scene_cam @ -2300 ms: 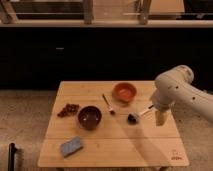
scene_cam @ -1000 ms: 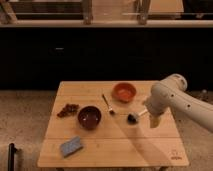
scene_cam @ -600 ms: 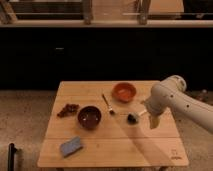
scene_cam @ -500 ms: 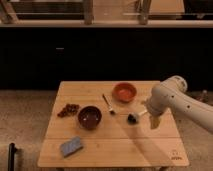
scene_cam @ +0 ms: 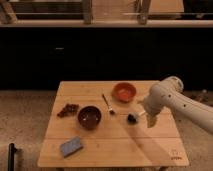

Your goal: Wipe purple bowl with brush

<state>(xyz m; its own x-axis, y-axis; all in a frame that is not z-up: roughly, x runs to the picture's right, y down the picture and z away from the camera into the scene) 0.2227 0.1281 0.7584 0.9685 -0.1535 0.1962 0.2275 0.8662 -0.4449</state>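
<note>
One gripper [scene_cam: 150, 121] hangs low over the right side of the wooden table [scene_cam: 120, 150], just beside the brush [scene_cam: 133, 118]; it is spread open. The purple bowl [scene_cam: 89, 117] stands left of the brush, apart from it, showing its glossy reddish-brown inside, with bare wood between them. The orange bowl [scene_cam: 124, 92] sits nearer the far edge, and a blue-grey sponge [scene_cam: 71, 146] lies near the front-left edge.

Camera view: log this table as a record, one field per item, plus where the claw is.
purple bowl: left of centre on the wooden table
brush: lying right of the purple bowl, apart from it
claw: low, by the brush's white handle
orange bowl: far side, behind the brush
slender utensil: between the bowls
blue-grey sponge: near left
</note>
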